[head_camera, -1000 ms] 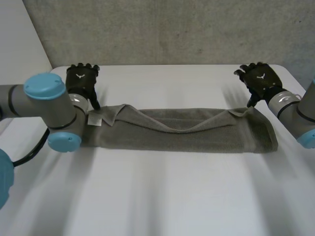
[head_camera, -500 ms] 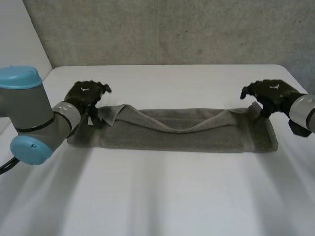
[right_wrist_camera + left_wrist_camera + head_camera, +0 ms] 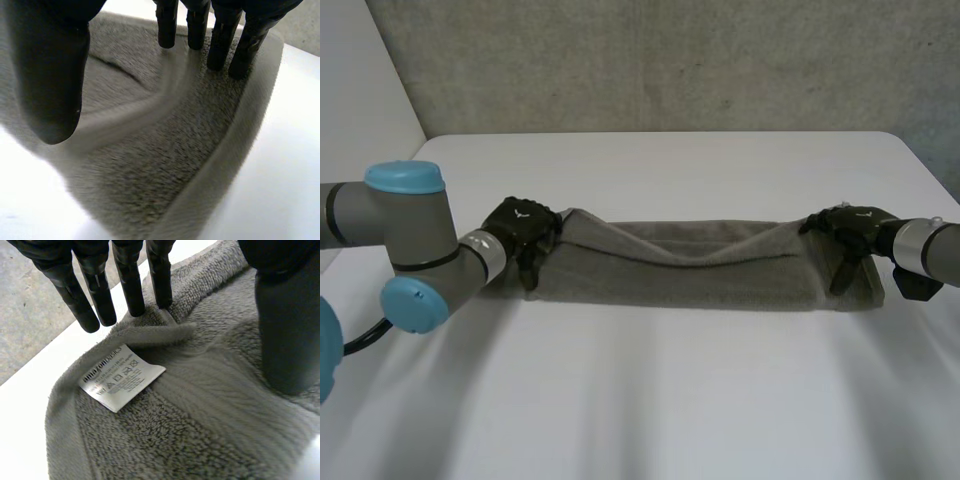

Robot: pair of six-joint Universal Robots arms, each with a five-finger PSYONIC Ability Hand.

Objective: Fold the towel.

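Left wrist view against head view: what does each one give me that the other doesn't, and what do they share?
Left wrist view: a white care label stitched to the towel, lying near the straight fingertips of the left robot hand, plus the towel's looped texture.

Head view: the towel's full length as a long folded strip across the white table, and the right robot hand resting on its opposite end.

Shared: the grey towel and the left robot hand at one end of it.

Robot test lab: bare white table (image 3: 670, 400) against a concrete wall (image 3: 670, 60).
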